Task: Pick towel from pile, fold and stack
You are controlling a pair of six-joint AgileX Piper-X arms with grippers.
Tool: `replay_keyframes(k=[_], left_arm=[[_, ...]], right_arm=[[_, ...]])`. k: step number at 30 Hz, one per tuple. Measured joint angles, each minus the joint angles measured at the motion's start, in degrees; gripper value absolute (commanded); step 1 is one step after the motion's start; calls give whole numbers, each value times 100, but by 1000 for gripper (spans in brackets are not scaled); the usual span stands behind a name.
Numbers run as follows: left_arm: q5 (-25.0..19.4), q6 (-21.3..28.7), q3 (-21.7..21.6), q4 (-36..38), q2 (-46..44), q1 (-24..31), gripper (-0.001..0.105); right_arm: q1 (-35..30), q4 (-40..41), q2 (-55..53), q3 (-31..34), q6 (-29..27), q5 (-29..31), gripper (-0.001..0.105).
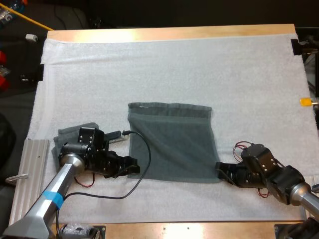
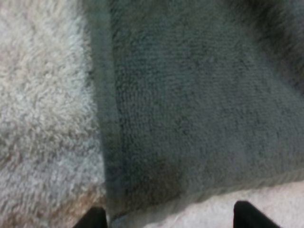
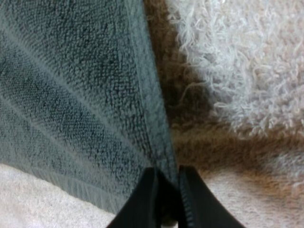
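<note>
My right gripper (image 1: 219, 169) pinches the towel (image 1: 172, 144) at its near right corner. My left gripper (image 1: 132, 167) is spread wide at the near left corner. The towel lies flat on the mat (image 1: 199, 64). The other towel (image 1: 70, 133) sits by my left arm. I think folding and stacking are left.

No writing, label or number is legible anywhere.

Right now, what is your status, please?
Left claw open at near left corner of towel. Right claw shut on near right corner. Second towel beside left arm.
</note>
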Motion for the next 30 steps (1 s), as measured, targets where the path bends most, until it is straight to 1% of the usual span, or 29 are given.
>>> replay_keyframes(k=[8, 11, 13, 14, 16, 21, 22, 24, 30], left_arm=[[-25, -13, 0, -85, 427, 0, 53], [28, -30, -24, -95, 484, 0, 53], [56, -39, -22, -96, 489, 0, 51], [69, -39, -22, -110, 507, 0, 48], [85, -39, -28, -138, 542, 0, 37], [81, -39, -15, -231, 588, 0, 7], [81, -39, -16, -240, 588, 0, 3], [81, -39, -16, -251, 588, 0, 0], [81, -39, -16, -351, 588, 0, 0]], right_arm=[[0, 0, 0, 0, 0, 0, 0], [0, 0, 0, 0, 0, 0, 0], [0, 0, 0, 0, 0, 0, 0], [0, 0, 0, 0, 0, 0, 0], [0, 0, 0, 0, 0, 0, 0], [0, 0, 0, 0, 0, 0, 0], [0, 0, 0, 0, 0, 0, 0], [0, 0, 0, 0, 0, 0, 0], [0, 0, 0, 0, 0, 0, 0]])
